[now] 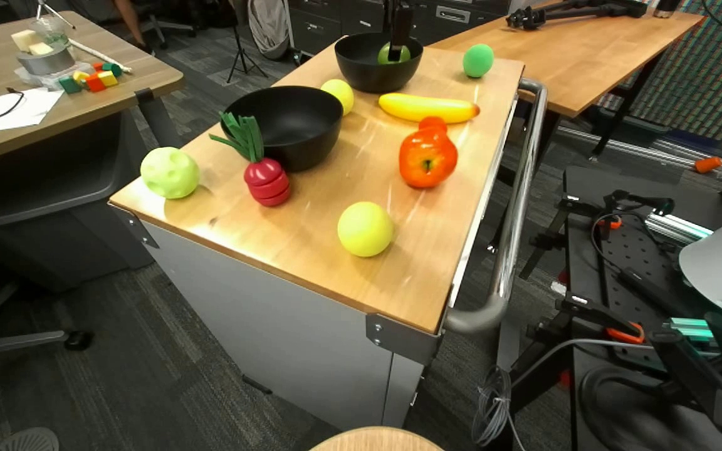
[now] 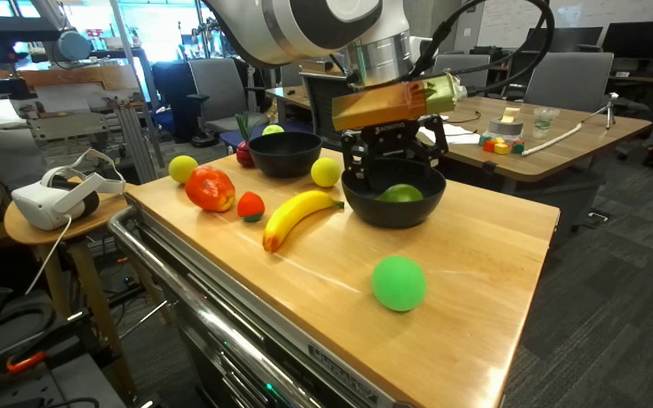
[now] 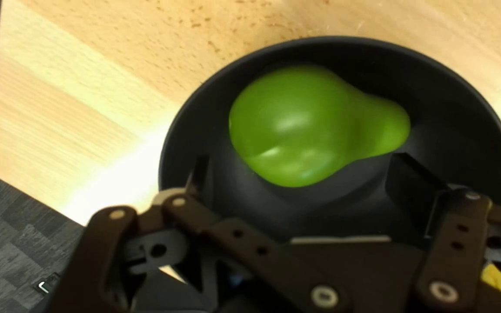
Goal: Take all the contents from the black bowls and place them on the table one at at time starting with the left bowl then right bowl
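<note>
The hand (image 3: 300, 169) is spread wide, its fingers (image 3: 413, 191) dipped into the near bowl (image 2: 393, 218) and pinching nothing. The pear (image 3: 311, 126) lies on its side in that bowl, just ahead of the fingertips; whether they touch it I cannot tell. Its long way runs across the gap, so a squeeze from here would probably catch it end to end (a small turn first might give a surer hold). Nothing shows inside the far bowl (image 1: 298, 122), so this is likely the 2nd bowl's turn, with the pear the only piece showing there. Around the hand the banana (image 2: 297, 216), the green ball (image 2: 399, 283) and 6 more pieces (image 1: 365, 229) are mostly spaced out, presumably to leave each its own patch.

The table (image 2: 474, 243) is pale, glossy wood, with glare and dark specks beside the hand; a metal rail (image 1: 511, 232) runs along 1 edge. On the hand's side away from that rail stands a desk (image 2: 604, 135) with coloured blocks (image 2: 501, 148); well apart from the hand, a headset (image 2: 49, 204) rests on a stool (image 2: 23, 232). Grey carpet (image 2: 615, 272) lies past the table's edge.
</note>
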`<state>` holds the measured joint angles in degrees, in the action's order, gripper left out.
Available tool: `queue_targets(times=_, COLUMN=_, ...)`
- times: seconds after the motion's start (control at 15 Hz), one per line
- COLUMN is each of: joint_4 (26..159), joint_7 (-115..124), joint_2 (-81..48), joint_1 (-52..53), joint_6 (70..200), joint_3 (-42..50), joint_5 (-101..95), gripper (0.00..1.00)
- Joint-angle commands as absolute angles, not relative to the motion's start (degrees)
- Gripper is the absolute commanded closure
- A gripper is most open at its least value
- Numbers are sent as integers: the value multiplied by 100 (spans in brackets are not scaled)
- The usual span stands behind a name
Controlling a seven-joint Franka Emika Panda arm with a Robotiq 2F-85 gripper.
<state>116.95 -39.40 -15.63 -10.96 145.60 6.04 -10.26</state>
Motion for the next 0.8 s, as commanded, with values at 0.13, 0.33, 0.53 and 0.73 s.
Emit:
queue_targets(times=0.13, joint_4=11672, joint_7=-3882, joint_2=-1828, joint_1=-1152, joint_6=14638, joint_3=582, joint_5=-1069, gripper=0)
queue_targets(times=0.33, joint_4=11594, joint_7=-3896, joint_2=-1960, joint_1=-1172, joint_6=14614, joint_3=559, joint_5=-1031, gripper=0)
queue_targets(times=0.53, joint_4=11571, joint_7=-3914, joint_2=-1997, joint_1=-1176, joint_6=14596, joint_3=552, joint_5=-1027, gripper=26)
queue_targets(times=0.73, joint_4=11521, joint_7=-3902, joint_2=-1962, joint_1=-1176, joint_6=14600, joint_3=569, joint_5=-1071, gripper=45)
